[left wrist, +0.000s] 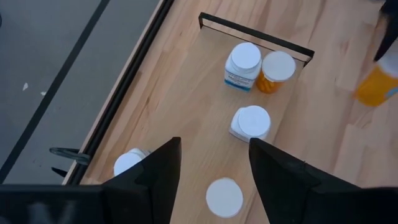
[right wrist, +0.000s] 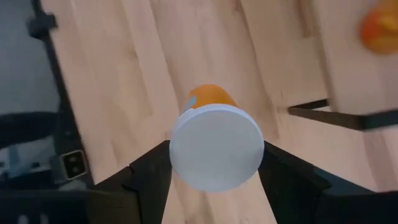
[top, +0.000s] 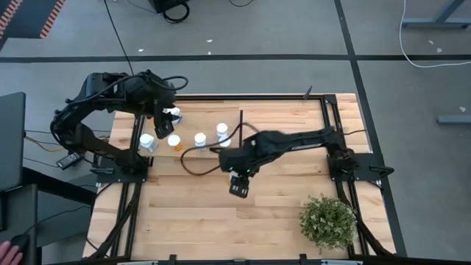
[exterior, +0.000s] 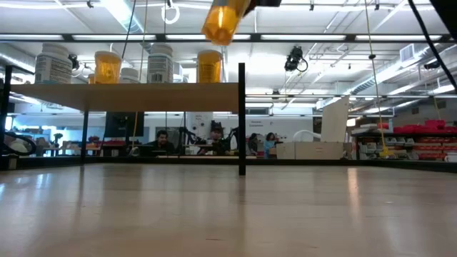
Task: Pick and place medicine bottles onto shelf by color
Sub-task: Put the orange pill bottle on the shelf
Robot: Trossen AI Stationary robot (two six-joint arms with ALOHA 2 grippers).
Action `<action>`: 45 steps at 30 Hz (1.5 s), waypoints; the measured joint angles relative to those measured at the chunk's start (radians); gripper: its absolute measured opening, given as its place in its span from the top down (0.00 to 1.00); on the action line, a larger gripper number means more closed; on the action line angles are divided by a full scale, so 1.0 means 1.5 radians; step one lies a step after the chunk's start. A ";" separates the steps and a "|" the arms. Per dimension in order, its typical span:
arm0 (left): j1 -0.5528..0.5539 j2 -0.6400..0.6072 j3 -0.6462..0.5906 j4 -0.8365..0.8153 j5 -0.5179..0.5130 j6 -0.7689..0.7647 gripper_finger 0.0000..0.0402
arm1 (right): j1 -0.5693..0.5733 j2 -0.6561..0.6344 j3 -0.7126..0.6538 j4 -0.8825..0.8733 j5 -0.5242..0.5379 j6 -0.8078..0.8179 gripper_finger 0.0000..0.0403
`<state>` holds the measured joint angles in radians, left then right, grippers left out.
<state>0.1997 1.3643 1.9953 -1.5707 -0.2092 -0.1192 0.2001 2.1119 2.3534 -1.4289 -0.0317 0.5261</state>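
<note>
A pale plank worktop point(top: 221, 213) in a black frame fills the scene, with a potted plant point(top: 327, 222) at its near right corner and a workshop with seated people visible beyond in the low view. The right end effector point(right wrist: 214, 165) is clamped on an orange medicine bottle point(right wrist: 214, 146), its white cap facing the wrist camera, so the bottle's long axis runs roughly along the fingers; in the low view the bottle point(exterior: 223, 20) hangs tilted, above and just beside the shelf's black divider point(exterior: 242, 118). The shelf point(top: 195, 125) lies toward the left and far side of that end effector, and the carrying arm is the farther one for the placement. Orange bottles point(exterior: 108, 67) and white bottles point(exterior: 53, 63) already stand on the shelf. The left end effector point(left wrist: 211, 171) hovers over the shelf's left part with fingers apart and, as far as its wrist view shows, nothing between them.
</note>
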 joint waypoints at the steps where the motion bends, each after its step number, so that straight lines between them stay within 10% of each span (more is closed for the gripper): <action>1: 0.000 -0.002 0.000 0.000 0.000 0.000 0.51 | 0.002 0.010 -0.001 0.002 0.003 -0.003 0.43; 22: -0.001 -0.008 0.000 0.000 0.006 -0.018 0.52 | 0.038 0.212 -0.003 0.062 -0.012 -0.035 0.43; 45: -0.118 -0.007 0.001 0.003 0.050 -0.106 0.58 | 0.015 0.217 -0.065 0.166 -0.012 -0.038 0.43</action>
<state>0.0233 1.3544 1.9961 -1.5659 -0.1337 -0.2777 0.2222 2.4371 2.2557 -1.1795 -0.0498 0.4698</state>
